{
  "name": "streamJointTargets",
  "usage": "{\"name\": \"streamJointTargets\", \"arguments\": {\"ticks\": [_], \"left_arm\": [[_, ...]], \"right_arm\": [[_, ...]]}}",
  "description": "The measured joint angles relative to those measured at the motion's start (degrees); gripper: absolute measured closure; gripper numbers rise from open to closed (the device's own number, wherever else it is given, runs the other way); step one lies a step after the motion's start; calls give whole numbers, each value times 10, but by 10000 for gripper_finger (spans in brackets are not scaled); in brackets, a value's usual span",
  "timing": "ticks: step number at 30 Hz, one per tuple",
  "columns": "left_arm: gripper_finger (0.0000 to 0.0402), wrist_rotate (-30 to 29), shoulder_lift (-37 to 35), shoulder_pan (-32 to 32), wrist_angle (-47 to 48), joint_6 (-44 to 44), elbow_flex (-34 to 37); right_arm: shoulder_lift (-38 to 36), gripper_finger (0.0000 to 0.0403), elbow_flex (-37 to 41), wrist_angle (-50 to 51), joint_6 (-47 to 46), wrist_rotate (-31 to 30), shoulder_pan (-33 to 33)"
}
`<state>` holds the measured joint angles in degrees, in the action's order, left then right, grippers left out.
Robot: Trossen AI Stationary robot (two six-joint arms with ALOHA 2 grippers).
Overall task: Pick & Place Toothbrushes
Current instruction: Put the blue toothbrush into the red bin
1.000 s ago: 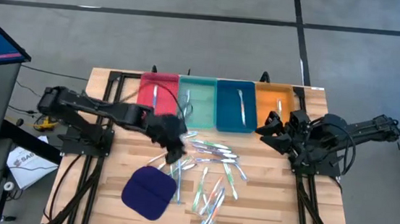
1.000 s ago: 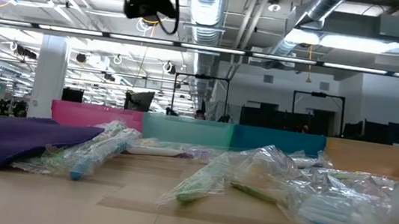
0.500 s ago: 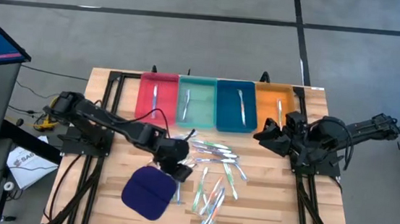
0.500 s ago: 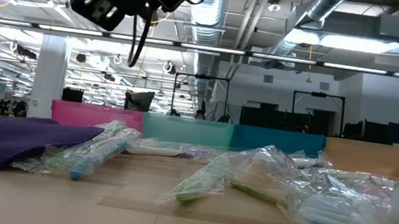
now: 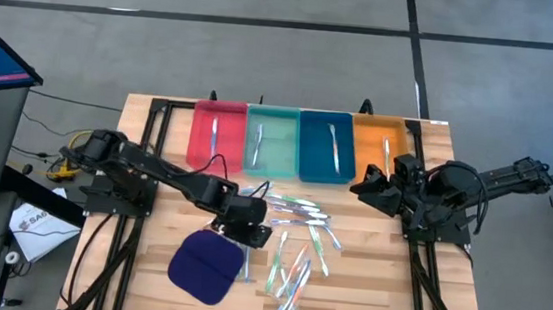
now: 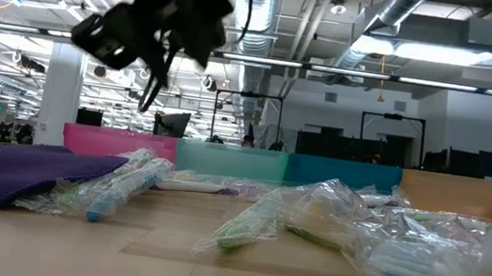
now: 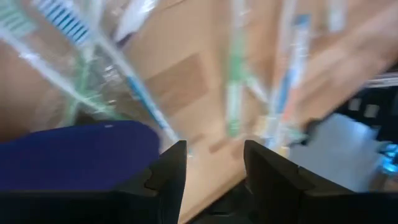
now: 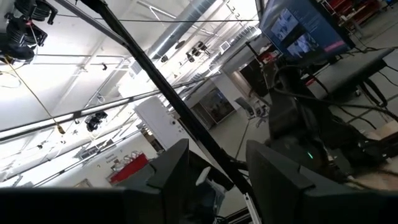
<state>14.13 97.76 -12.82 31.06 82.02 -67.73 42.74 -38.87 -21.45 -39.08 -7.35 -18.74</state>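
Many toothbrushes (image 5: 298, 249) in clear wrappers lie loose on the wooden table, right of a dark blue cloth pad (image 5: 206, 266). In the low view the wrapped toothbrushes (image 6: 256, 215) lie flat beside the pad (image 6: 10, 172). My left gripper (image 5: 248, 231) hangs open above the pile's left edge, by the pad's far right corner. In the left wrist view the gripper (image 7: 211, 168) has nothing between its fingers, with the pad (image 7: 74, 155) and toothbrushes (image 7: 233, 99) below. My right gripper (image 5: 364, 188) waits raised at the right; its wrist view shows it (image 8: 217, 174) open and tipped up at the ceiling.
Four trays stand side by side at the table's far edge: red (image 5: 217, 135), teal (image 5: 271, 139), blue (image 5: 326, 144) and orange (image 5: 384, 144), each with a toothbrush in it. Bare wood lies between the trays and the pile.
My left gripper has come down and toward the table's near edge, from just below the trays to the pile's left edge by the pad, rolling its wrist on the way. Its fingers have stayed open. The toothbrushes and the pad have not moved.
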Motion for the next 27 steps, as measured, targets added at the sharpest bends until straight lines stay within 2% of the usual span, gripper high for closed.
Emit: {"name": "streamJointTargets", "arguments": {"ticks": [5,17,27], "left_arm": [[247,27,32,0,0,0,17],[247,32,73,0,-64,3,23],[247,38,75,5,-62,9,23]], "right_arm": [[0,247,0,0,-13,0,0],[0,247,0,0,-15,0,1],[0,247,0,0,-15,0,1]]}}
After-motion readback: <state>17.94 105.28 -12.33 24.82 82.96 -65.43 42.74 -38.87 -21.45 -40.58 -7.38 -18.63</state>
